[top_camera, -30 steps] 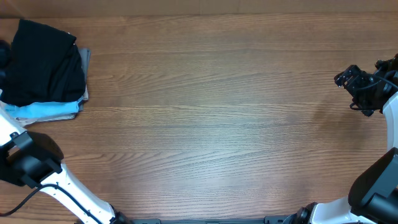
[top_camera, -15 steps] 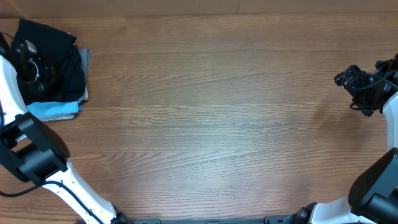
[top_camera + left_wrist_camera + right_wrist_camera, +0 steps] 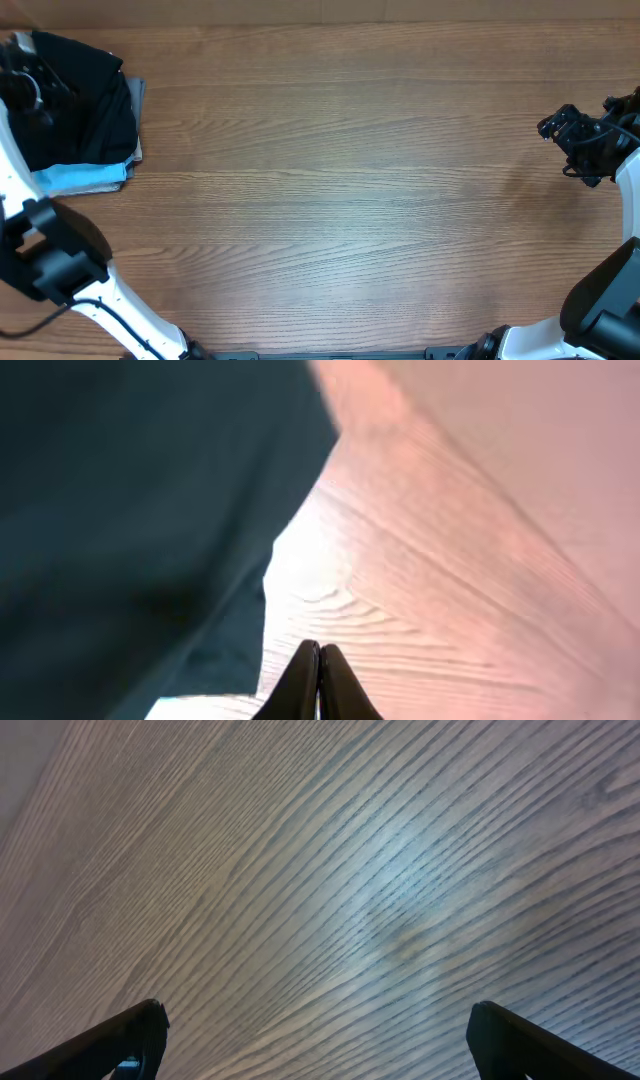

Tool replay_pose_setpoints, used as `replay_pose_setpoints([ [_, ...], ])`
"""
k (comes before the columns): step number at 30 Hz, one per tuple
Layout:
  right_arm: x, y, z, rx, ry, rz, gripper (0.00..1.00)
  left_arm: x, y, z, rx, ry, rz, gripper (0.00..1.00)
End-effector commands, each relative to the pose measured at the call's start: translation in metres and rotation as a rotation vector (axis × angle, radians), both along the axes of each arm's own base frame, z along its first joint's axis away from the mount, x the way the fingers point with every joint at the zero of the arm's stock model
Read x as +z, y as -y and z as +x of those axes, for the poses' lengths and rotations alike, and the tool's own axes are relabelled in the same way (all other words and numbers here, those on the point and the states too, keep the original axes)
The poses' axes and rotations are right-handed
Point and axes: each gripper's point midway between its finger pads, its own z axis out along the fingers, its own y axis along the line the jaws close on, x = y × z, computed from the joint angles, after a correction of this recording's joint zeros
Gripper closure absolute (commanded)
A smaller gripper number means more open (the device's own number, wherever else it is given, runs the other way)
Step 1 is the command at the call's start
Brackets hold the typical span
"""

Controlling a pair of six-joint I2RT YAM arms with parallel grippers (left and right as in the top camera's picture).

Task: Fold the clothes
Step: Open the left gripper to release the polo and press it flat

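Black garment (image 3: 85, 100) lay atop pale blue folded garment (image 3: 85, 178) at bench (image 3: 330, 200) corner; left end effector (image 3: 318, 678) pressed together, gripping nothing, above it; right end effector (image 3: 315, 1020) spread wide above bench

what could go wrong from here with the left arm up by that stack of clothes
1. The left gripper is shut above the black garment, not on it; going in like this may only shove the fabric.
2. The black garment lies on top of a pale blue garment, so a deep grab might drag both out together.
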Motion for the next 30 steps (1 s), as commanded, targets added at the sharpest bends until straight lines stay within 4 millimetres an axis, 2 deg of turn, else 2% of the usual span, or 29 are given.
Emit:
replay_pose_setpoints([
  [1,0.008,0.003,0.003,0.0,0.02,-0.016,0.0,0.031,-0.015,-0.013,0.036,0.01,0.161,0.96],
  [3,0.008,0.003,0.003,0.0,0.02,-0.016,0.0,0.016,-0.019,-0.014,0.041,-0.04,0.192,0.96],
  [5,0.008,0.003,0.003,0.0,0.02,-0.016,0.0,-0.01,-0.022,-0.016,0.049,-0.112,0.204,0.96],
  [11,0.008,0.003,0.003,0.0,0.02,-0.016,0.0,-0.067,-0.023,-0.018,0.044,-0.21,0.159,0.96],
  [14,0.008,0.003,0.003,0.0,0.02,-0.016,0.0,-0.088,-0.021,-0.018,0.036,-0.243,0.141,0.96],
  [17,0.008,0.003,0.003,0.0,0.02,-0.016,0.0,-0.096,-0.021,-0.018,0.037,-0.248,0.14,0.96],
  [20,0.008,0.003,0.003,0.0,0.02,-0.016,0.0,-0.095,-0.024,-0.018,0.041,-0.247,0.151,0.96],
  [23,0.008,0.003,0.003,0.0,0.02,-0.016,0.0,-0.085,-0.023,-0.015,0.052,-0.221,0.124,0.96],
  [27,0.008,0.003,0.003,0.0,0.02,-0.016,0.0,-0.039,-0.009,-0.006,0.018,-0.102,0.074,0.96],
  [30,0.008,0.003,0.003,0.0,0.02,-0.016,0.0,0.01,0.007,-0.004,0.002,-0.02,0.106,0.96],
])
